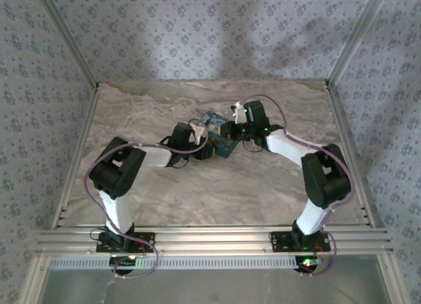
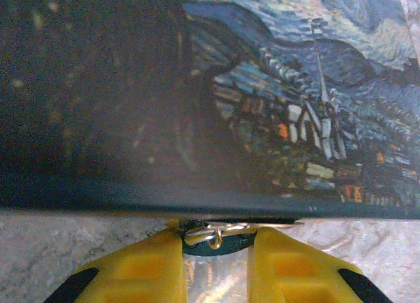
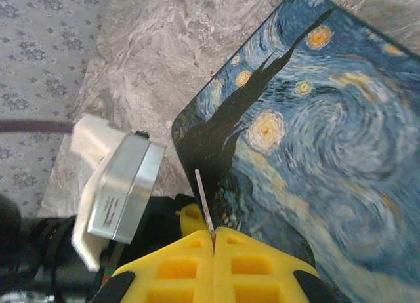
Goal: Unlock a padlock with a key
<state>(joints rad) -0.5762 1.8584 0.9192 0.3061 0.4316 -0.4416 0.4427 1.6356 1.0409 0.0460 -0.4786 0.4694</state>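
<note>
Alignment is deciding this step: the right gripper (image 3: 213, 232) is pinching the key (image 3: 202, 195) tip-out near the box (image 3: 315, 132), while the left gripper (image 2: 218, 232) is closing on the padlock (image 2: 205, 235) at the box's edge. The key should be going in straight, padlock held steady.

Counted on one marble-patterned table (image 1: 217, 192): two robot arms, namely left arm (image 1: 122, 176) and right arm (image 1: 322, 176), each with one purple cable (image 3: 33, 126) and one gripper, so two grippers in all, left gripper (image 2: 216, 241) and right gripper (image 3: 213, 232), with two yellow fingers (image 2: 141, 270) apiece, four in total. Also tallied: one blue box (image 3: 308, 132) with swirled night-sky print, one small silver loop (image 2: 205, 235), one thin metal sliver (image 3: 203, 198). Noted besides: one white-and-silver camera housing (image 3: 118, 191), three patterned enclosure walls (image 1: 210, 34).
</note>
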